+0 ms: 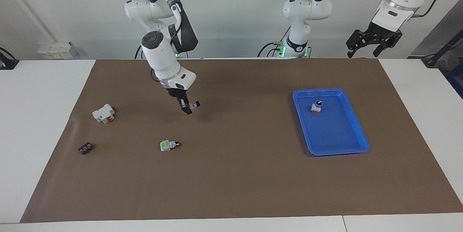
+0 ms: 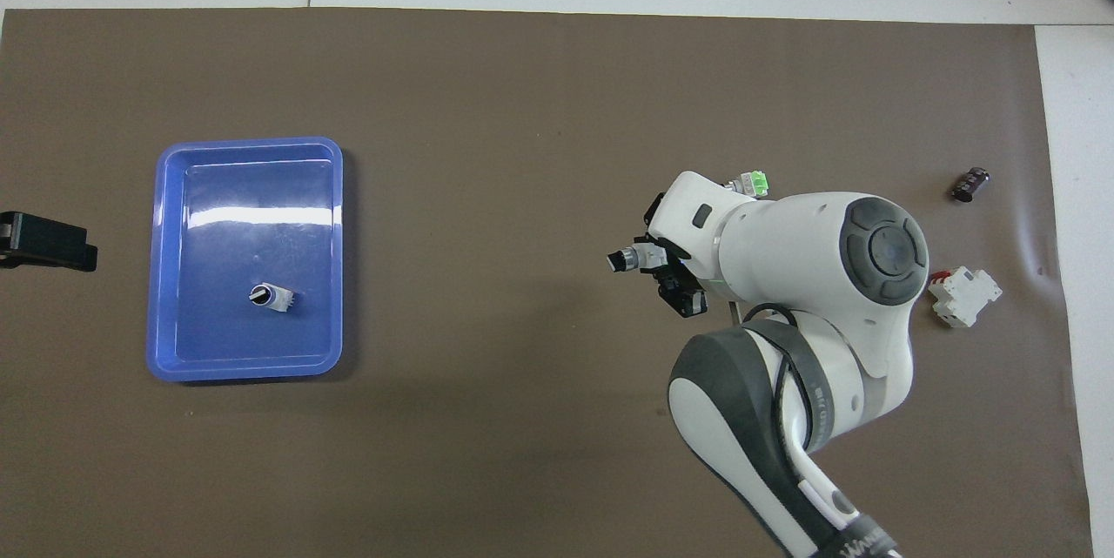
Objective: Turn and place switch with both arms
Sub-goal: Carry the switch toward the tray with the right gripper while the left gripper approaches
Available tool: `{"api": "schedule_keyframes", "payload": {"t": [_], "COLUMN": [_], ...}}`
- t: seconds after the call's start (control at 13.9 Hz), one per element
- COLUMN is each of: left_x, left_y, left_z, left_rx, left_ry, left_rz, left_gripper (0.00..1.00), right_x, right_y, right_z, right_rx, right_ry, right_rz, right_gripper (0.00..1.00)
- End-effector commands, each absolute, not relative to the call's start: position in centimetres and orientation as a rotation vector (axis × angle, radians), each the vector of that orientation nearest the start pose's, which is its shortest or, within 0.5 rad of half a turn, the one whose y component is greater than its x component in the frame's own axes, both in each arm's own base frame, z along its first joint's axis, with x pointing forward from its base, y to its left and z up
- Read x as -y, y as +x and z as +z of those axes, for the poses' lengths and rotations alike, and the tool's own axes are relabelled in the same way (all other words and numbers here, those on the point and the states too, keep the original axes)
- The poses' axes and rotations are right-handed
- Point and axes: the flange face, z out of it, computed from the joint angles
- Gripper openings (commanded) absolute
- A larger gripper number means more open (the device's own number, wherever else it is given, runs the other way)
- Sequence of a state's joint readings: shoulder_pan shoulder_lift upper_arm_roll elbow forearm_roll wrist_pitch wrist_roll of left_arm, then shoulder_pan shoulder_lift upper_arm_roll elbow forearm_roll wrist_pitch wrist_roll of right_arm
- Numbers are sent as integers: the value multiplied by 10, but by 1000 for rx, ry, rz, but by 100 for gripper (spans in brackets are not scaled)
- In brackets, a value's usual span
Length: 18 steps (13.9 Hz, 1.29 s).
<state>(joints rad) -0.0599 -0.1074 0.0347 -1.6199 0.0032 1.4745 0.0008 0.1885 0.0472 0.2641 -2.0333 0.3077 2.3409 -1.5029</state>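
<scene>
Our right hand (image 1: 187, 108) is clenched on the switch (image 1: 192, 105) and carries it in the air over the brown mat, at about nine o'clock from the blue tray (image 1: 358, 144) in the facing view. We judge that the carrying step toward the middle of the desk is in hand. Our left hand (image 1: 372, 42) waits released, raised near its own end. Next it must come to meet the switch and turn the black knob (image 2: 620, 261).
</scene>
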Motion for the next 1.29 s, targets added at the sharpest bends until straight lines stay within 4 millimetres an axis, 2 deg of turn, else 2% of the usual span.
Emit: {"api": "schedule_keyframes", "payload": {"t": [0.0,0.07,0.14,0.29,0.36,0.43,0.5,0.65,0.79,0.86,1.0,1.22], "left_x": [14,18,24,33,39,46,52,66,76,78,101,118], "left_y": [503,504,504,503,502,501,500,499,500,501,490,477], "left_z": [655,657,656,657,657,654,652,650,658,656,648,635], "left_rx": [-70,-66,-34,137,197,266,366,600,809,917,959,1047], "left_ry": [-3139,-3166,-3235,-3334,-3382,-3439,-3480,-3544,-3623,-3644,-3681,-3740], "left_rz": [36,20,31,50,70,103,128,168,227,246,316,357], "left_gripper": [99,77,76,73,63,56,54,43,43,40,40,40], "right_x": [-290,-301,-316,-338,-346,-352,-363,-381,-386,-391,-397,-397], "right_y": [524,521,516,511,508,505,498,487,482,479,476,476], "right_z": [506,518,528,557,566,569,573,576,577,578,581,581], "right_rx": [-2431,-2416,-2393,-2341,-2325,-2314,-2309,-2299,-2301,-2298,-2276,-2272], "right_ry": [2155,2194,2250,2327,2346,2362,2374,2384,2388,2391,2395,2399], "right_rz": [731,778,821,905,927,941,954,976,975,984,1020,1022], "right_gripper": [0,0,0,0,0,0,0,0,0,0,0,0]}}
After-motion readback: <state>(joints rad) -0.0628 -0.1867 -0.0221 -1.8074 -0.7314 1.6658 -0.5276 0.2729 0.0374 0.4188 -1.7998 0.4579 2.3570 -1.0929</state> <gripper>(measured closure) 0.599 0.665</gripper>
